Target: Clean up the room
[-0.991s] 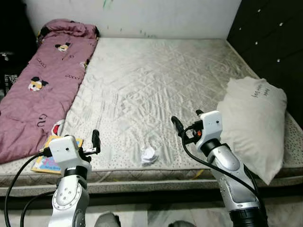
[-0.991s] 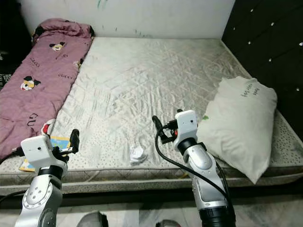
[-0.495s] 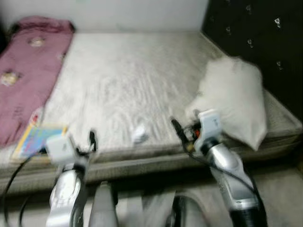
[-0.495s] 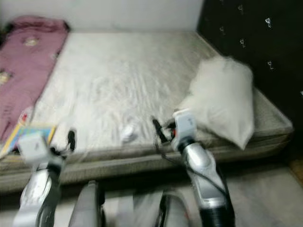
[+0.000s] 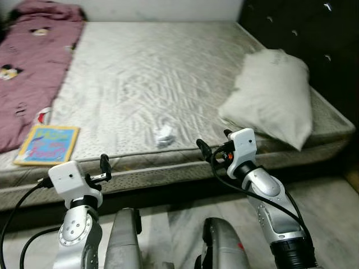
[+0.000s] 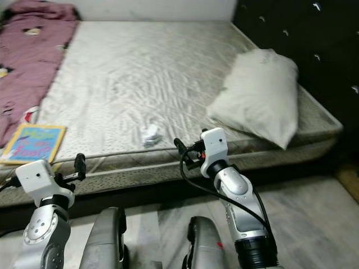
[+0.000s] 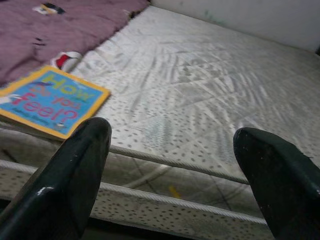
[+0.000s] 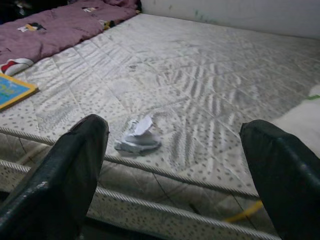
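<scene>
Bare quilted mattress (image 5: 168, 73); black tufted headboard (image 5: 314, 33) at right; grey floor (image 5: 325, 207) below.

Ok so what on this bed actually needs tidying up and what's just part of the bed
To tidy:
crumpled paper near the mattress edge
book at the left corner

Just there:
pillow
purple blanket
mattress

Both grippers, left and right, are open and empty, short of the bed.

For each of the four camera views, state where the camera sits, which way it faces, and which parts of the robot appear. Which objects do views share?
Left/right eye views: head, looking down at the mattress; both arms, left gripper, right gripper.
Left wrist view: between open fingers toward the book.
Right wrist view: between open fingers toward the crumpled paper.
Shared: book, paper, maroon blanket.
</scene>
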Motion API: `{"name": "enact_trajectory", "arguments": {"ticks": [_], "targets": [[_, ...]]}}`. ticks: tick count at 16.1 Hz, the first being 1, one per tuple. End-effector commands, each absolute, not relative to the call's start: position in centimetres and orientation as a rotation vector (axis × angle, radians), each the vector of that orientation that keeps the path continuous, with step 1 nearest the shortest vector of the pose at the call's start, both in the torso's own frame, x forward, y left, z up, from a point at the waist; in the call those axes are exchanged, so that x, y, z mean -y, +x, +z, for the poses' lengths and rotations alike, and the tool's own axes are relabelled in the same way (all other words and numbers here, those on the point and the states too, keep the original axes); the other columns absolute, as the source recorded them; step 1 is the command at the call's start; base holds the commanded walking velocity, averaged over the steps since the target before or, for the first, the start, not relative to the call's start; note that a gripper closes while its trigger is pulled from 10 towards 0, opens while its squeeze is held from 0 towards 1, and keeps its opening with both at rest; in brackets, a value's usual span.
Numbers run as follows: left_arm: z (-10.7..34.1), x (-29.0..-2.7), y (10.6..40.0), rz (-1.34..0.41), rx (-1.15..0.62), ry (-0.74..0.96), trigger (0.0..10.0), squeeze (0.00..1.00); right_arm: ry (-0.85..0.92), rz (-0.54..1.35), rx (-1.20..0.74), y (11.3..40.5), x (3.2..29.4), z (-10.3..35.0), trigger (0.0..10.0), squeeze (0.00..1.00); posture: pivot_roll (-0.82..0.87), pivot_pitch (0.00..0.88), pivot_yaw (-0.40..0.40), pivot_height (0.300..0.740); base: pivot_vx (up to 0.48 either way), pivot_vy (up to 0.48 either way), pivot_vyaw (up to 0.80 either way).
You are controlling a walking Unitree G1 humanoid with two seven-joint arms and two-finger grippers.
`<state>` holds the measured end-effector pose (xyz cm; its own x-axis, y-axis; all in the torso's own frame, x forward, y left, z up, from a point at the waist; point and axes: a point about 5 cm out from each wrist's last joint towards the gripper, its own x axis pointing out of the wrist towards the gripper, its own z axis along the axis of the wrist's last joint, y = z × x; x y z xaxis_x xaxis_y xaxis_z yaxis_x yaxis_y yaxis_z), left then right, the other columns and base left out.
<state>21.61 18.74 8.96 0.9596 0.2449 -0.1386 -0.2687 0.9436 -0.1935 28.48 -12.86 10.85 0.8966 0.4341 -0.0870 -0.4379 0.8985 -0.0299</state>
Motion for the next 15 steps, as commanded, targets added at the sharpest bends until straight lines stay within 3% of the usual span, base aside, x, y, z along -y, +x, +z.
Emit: {"name": "enact_trajectory", "arguments": {"ticks": [1,3,5,15], "targets": [[9.3,-18.7,21.6,0.259,-0.099,-0.22,10.0,0.0,-0.051,0.472,-0.066,28.6,12.6,11.2,10.0,0.0,-0.04,0.06,-0.053,0.62,0.0,0.0,0.0],[9.4,-18.5,21.7,0.235,-0.097,-0.215,10.0,0.0,-0.076,0.489,-0.058,28.6,12.4,11.3,10.0,0.0,-0.04,0.062,-0.052,0.62,0.0,0.0,0.0],[9.6,-18.2,21.9,0.22,-0.093,-0.195,10.0,0.0,-0.074,0.498,-0.055,28.6,12.3,11.3,10.0,0.0,-0.03,0.063,-0.053,0.62,0.0,0.0,0.8],[10.4,-17.7,21.2,0.249,-0.068,-0.166,10.0,0.0,-0.068,0.569,0.003,29.9,10.4,12.6,10.0,0.0,0.02,0.121,-0.07,0.62,0.0,0.0,0.05]]}}
